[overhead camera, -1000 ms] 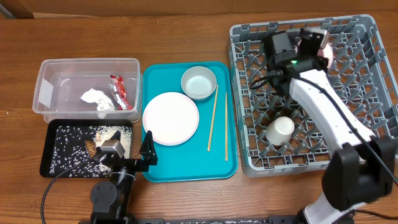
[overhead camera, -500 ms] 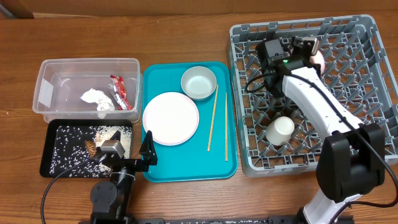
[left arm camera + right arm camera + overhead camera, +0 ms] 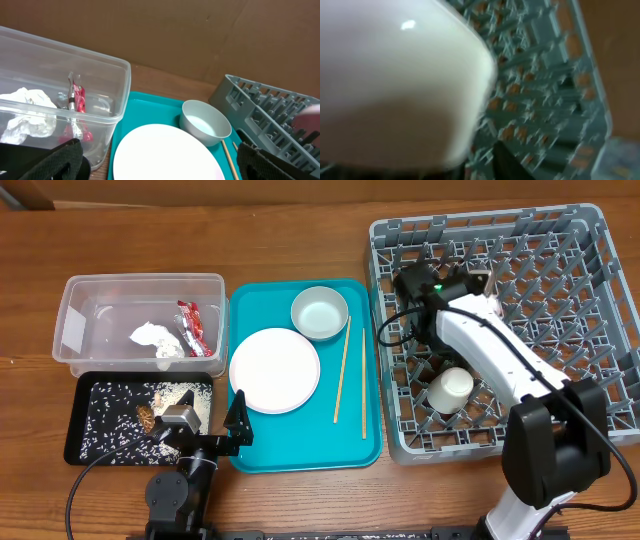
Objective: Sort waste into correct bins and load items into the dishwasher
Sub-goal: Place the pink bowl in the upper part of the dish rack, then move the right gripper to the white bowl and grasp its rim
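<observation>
The right arm reaches across the rack point(image 3: 570, 380), right pincer point(image 3: 478, 280) over its middle, grip impossible to tell. The left arm sits folded low, left pincer point(image 3: 238, 423) spread beside the tray point(image 3: 300, 445).

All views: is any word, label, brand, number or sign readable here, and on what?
No text can be read.
Wrapper in the tub: print too small to read.
White sticker on the tub's end: nothing legible on it.
Right wrist view: blurred, nothing legible.
</observation>
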Robot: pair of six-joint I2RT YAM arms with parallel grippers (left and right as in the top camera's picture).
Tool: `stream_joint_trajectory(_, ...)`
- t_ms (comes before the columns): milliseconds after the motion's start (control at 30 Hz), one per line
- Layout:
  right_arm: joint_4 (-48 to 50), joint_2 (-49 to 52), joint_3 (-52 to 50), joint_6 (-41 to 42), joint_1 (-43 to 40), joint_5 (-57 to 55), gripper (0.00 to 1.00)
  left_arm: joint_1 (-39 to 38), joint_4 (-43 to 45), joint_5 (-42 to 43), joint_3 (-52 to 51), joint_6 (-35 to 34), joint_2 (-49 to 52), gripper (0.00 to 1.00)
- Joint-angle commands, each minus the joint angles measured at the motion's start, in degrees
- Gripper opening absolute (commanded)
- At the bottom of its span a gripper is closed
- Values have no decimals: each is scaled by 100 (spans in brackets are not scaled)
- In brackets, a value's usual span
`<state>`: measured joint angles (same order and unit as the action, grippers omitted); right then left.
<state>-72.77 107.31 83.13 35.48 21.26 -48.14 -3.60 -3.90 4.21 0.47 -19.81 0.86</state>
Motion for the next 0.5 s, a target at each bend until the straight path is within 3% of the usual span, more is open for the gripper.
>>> stream_joint_trajectory(0,-136,-2,544,256,267,592,38,57,-22,-33,-20,-98,-50,100)
stream_joint_trajectory(100,-352,-15,1113,273,457,881,57,57,-22,-33,-20,-98,-50,100)
stream_joint_trajectory(300,-570,-37,2105,195,820,1759,65,57,-22,-33,-20,-98,-50,100)
stream_joint_trajectory(467,-264,-35,2020,-122,1095,3740,62,57,-22,-33,-20,-98,-50,100)
